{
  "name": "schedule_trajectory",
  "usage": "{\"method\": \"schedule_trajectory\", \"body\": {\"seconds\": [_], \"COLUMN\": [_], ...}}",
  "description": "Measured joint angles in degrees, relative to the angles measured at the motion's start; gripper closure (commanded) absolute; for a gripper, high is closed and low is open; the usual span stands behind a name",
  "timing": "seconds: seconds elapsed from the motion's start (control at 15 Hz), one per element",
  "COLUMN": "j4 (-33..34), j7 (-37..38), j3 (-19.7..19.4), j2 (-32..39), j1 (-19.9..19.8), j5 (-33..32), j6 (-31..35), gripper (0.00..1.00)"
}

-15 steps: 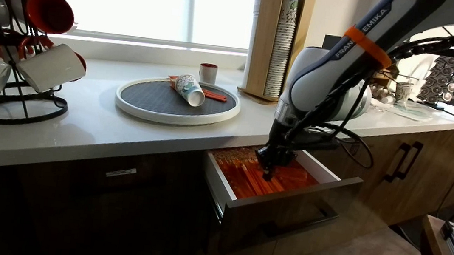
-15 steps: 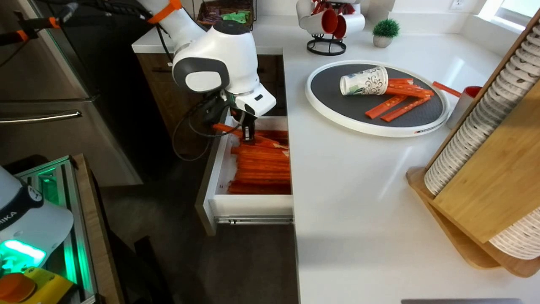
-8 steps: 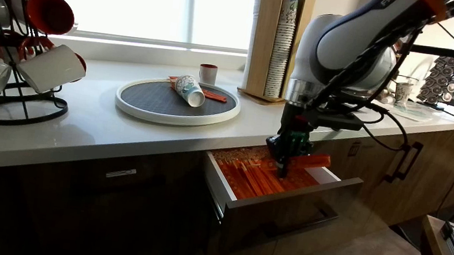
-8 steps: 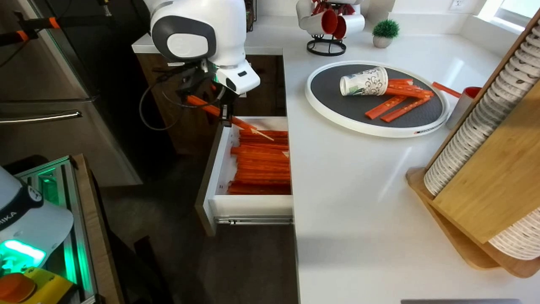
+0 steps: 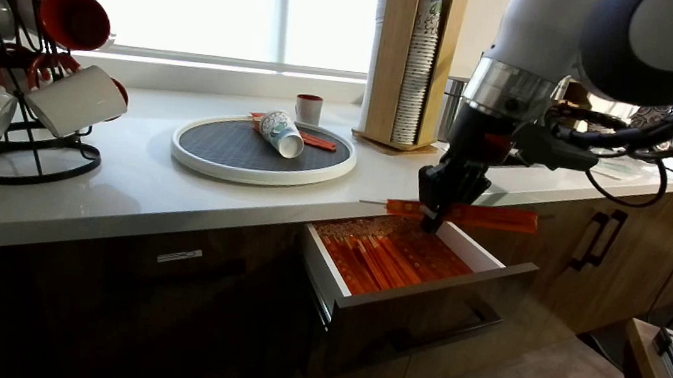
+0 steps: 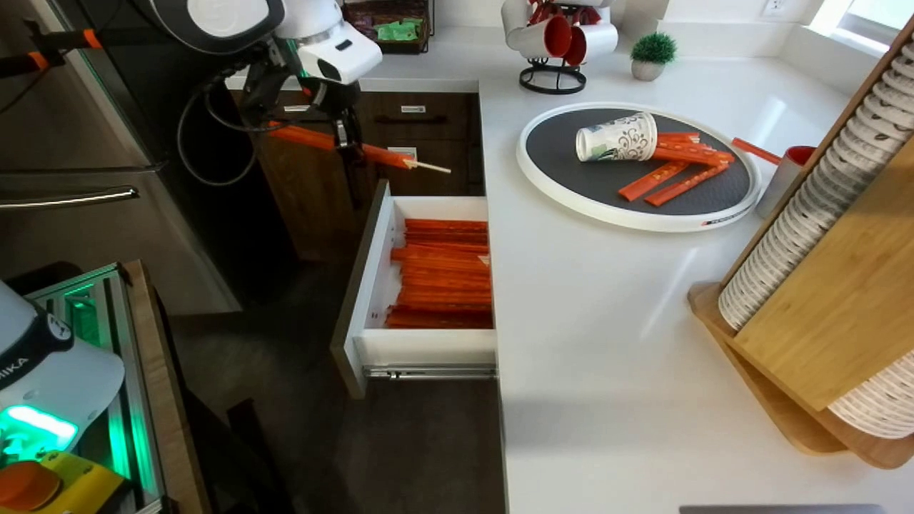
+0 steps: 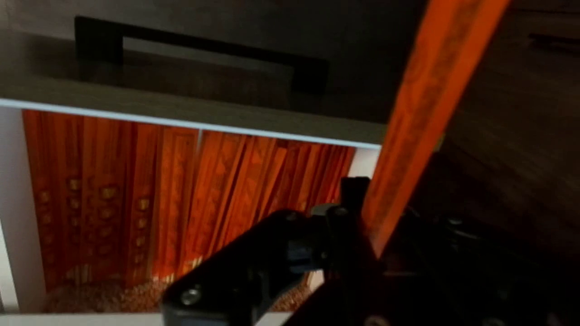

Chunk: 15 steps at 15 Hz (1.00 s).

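My gripper (image 5: 431, 220) is shut on a long flat red-orange packet (image 5: 495, 218), which sticks out on both sides of the fingers. A thin pale stick tip shows at the packet's end in an exterior view (image 6: 428, 167). In the wrist view the packet (image 7: 435, 81) slants up past the dark jaws; its lower end is hidden by them. Just below the gripper is a pulled-out drawer (image 6: 428, 348) with many similar packets (image 6: 443, 278) lying side by side. On the counter, a round grey tray (image 5: 221, 145) carries a tipped paper cup (image 6: 618, 137) and several red-orange packets (image 6: 653, 180).
A wooden holder (image 5: 392, 62) of stacked paper cups stands behind the tray beside a small white mug (image 5: 308, 110). A mug rack (image 5: 32, 164) and a potted plant (image 6: 653, 50) are also on the counter. The drawer front (image 5: 435, 321) juts out below the counter edge.
My gripper was down in the drawer a second ago. It has risen with the packet, clear of the drawer, and moved away from the tray.
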Motion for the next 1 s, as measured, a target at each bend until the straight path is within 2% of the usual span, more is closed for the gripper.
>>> {"method": "schedule_trajectory", "body": {"seconds": [0.2,0.33,0.47,0.6,0.67,0.73,0.93,1.0], "j4": [-0.67,0.21,1.98,4.68,6.41,7.51,7.62,7.51], "j7": [-0.24,-1.56,-1.42,-0.52,-0.44,-1.90,-5.09,-5.09], "j3": [1.37,1.56,1.56,1.85,1.77,1.27,0.70,0.75], "j2": [-3.25,-2.42,0.86,6.04,9.02,11.01,11.11,10.70], "j1": [-1.65,-3.65,-6.56,-11.07,-13.46,-14.15,-12.13,-11.54], "j5": [-2.12,-3.76,-8.14,-14.50,-16.89,-15.83,-11.89,-11.55], "j6": [7.83,15.39,24.19,33.61,38.20,39.69,39.67,39.62], "gripper": [0.99,0.99,0.99,0.99,0.94,0.94,0.94,0.99]}}
